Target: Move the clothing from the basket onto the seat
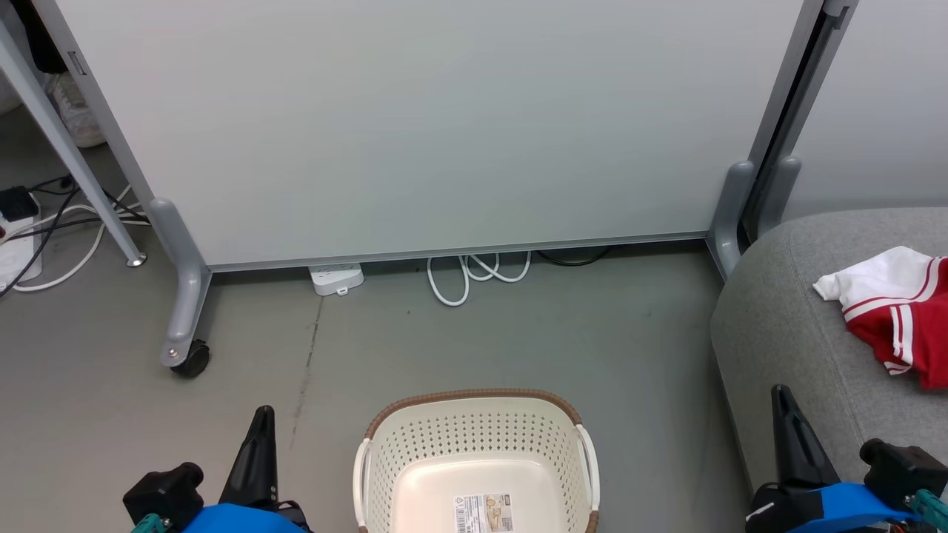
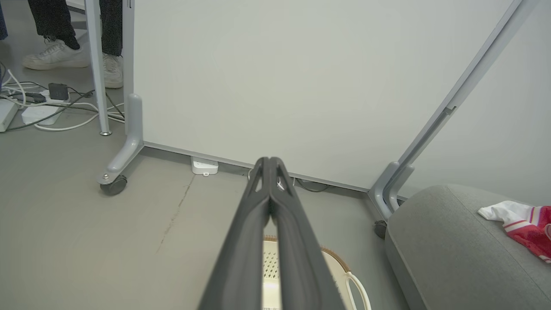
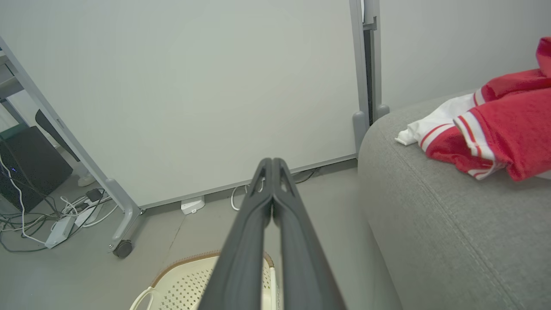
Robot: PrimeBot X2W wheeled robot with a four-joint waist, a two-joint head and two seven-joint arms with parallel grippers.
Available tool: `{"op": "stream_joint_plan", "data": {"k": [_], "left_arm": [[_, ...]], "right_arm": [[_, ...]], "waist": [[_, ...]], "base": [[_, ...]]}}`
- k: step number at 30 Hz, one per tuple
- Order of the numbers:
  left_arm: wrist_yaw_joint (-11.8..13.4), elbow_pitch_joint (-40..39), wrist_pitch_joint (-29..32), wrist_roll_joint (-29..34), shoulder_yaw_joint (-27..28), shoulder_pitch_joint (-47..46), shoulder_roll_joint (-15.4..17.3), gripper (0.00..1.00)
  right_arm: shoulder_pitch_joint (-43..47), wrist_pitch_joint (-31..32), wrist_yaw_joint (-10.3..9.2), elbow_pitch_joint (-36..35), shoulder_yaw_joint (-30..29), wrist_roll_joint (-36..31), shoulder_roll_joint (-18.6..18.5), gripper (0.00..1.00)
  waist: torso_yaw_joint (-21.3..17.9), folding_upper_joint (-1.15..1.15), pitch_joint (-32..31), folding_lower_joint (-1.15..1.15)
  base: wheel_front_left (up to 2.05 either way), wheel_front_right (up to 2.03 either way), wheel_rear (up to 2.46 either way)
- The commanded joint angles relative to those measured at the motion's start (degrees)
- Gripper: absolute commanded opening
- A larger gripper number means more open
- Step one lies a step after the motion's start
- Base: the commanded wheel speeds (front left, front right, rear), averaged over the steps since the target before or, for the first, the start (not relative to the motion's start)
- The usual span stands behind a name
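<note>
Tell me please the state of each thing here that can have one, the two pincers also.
basket, upright on the floor, nothing in its visible part but a label
clothing, lying crumpled on the seat, outside the basket
seat, bearing the clothing
left pincer, shut, holding nothing
right pincer, shut, holding nothing
</note>
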Motion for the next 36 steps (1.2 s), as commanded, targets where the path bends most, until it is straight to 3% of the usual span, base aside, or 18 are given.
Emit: {"op": "stream_joint_plan", "data": {"k": [1, 36], "left_arm": [[-0.2, -1.3, 0.5, -2.6, 0.8, -1.2, 0.1, 0.00], [-1.9, -3.3, 8.3, -31.4, 5.4, -1.6, 0.3, 0.00]], "right_arm": [[-1.2, 0.7, 0.00, -1.0, -0.4, 2.9, 0.1, 0.00], [-3.1, 8.4, -0.01, -1.9, -1.9, 34.2, 1.3, 0.00]], "waist": [[-0.1, 0.00, 0.0, 0.00], [-1.3, 0.00, 0.5, 0.00]], "base": [[0.00, 0.00, 0.00], [0.00, 0.00, 0.00]]}}
